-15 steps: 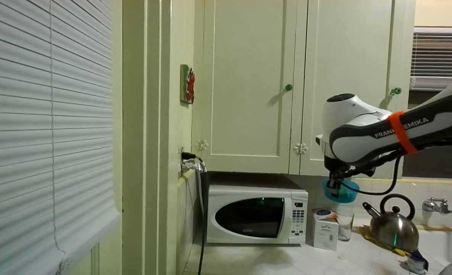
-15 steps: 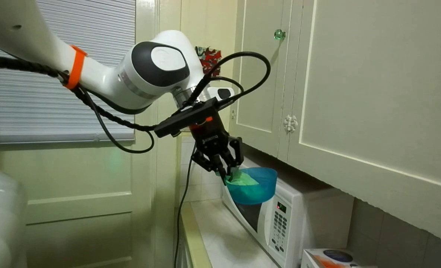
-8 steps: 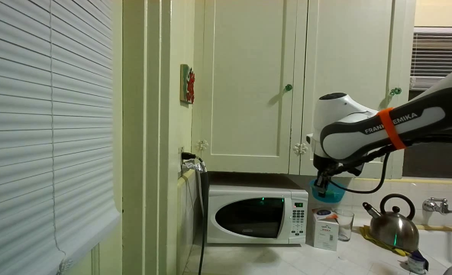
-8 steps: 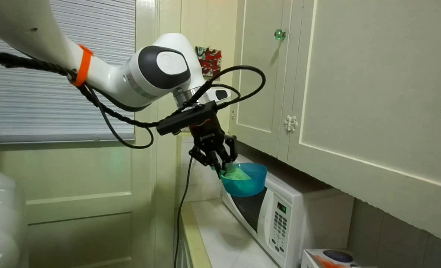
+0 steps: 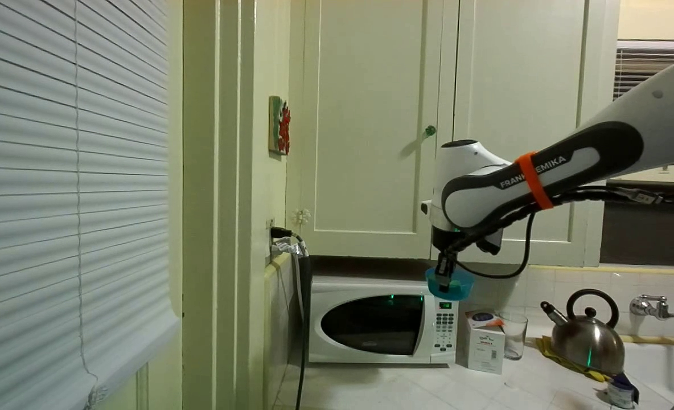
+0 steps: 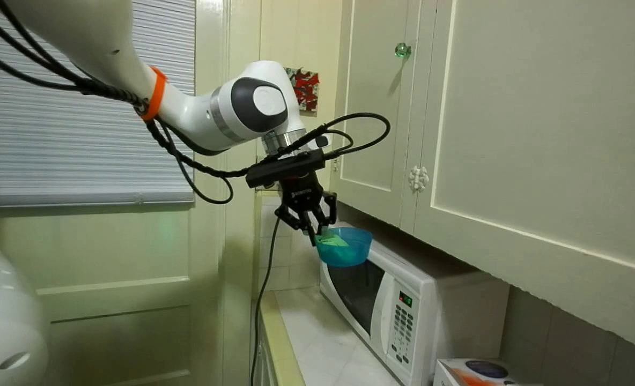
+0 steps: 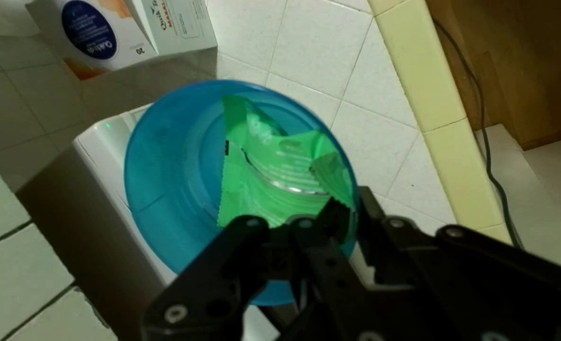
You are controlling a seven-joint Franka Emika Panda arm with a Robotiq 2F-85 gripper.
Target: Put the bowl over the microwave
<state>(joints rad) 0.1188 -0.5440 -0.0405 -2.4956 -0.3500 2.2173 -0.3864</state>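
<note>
Gripper (image 7: 355, 208) clamped on wall of bowl (image 7: 169, 137), one finger inside, one outside
Bowl aloft, roughly upright, before front of microwave (image 5: 377, 324), near its top edge; gap between them hard to judge
In both exterior views bowl hides part of microwave
Green packet (image 7: 275, 184) in bowl, against gripped side
Microwave on white tiled counter (image 5: 394, 393), display (image 6: 405, 298) lit, cupboard (image 5: 365, 125) overhead
White box (image 5: 485, 350) just beside microwave, drinking glass (image 5: 517, 341) close by box
Steel kettle (image 5: 587, 347) on yellow cloth (image 5: 546, 350), near sink (image 5: 664, 364)
</note>
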